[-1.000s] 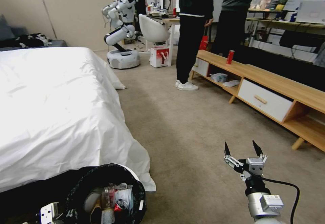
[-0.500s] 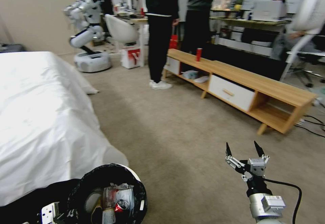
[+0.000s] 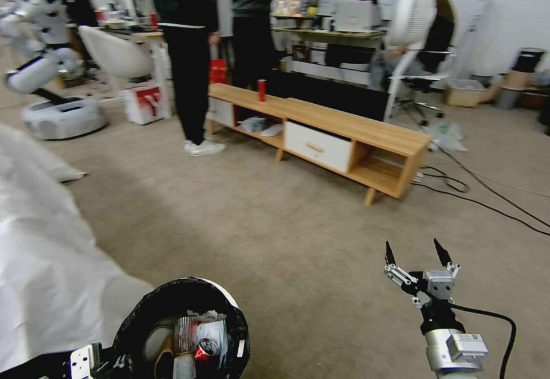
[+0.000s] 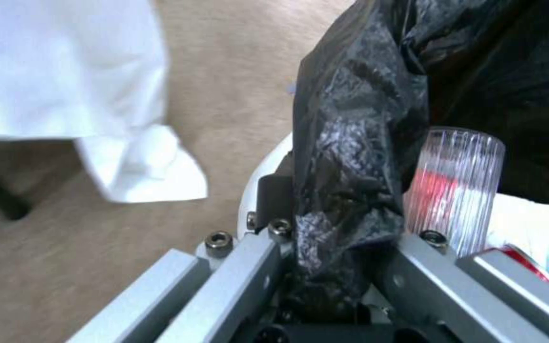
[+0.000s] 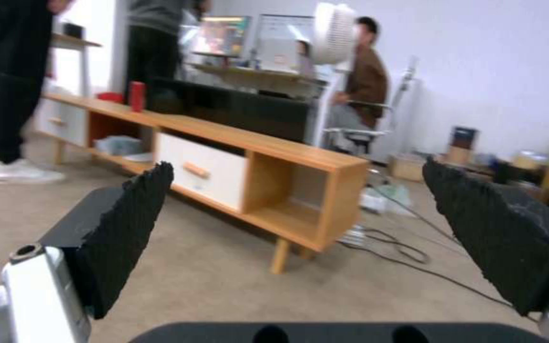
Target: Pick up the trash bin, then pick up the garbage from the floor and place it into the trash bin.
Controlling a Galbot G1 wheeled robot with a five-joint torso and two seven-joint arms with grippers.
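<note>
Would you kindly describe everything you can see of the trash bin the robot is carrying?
The trash bin is a round bin with a white rim, lined with a crinkled black plastic bag draped over its edge. It sits upright at the head view's lower left, beside the white bedsheet. The left gripper is shut on its rim, pinching bag and edge together. Inside lies garbage: a ribbed clear bottle, a red can and white paper.

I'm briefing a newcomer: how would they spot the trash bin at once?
Start at the white bedsheet on the robot's left; the trash bin hangs beside it in the left gripper. Its crinkled black liner and white rim, with litter inside, set it apart.
</note>
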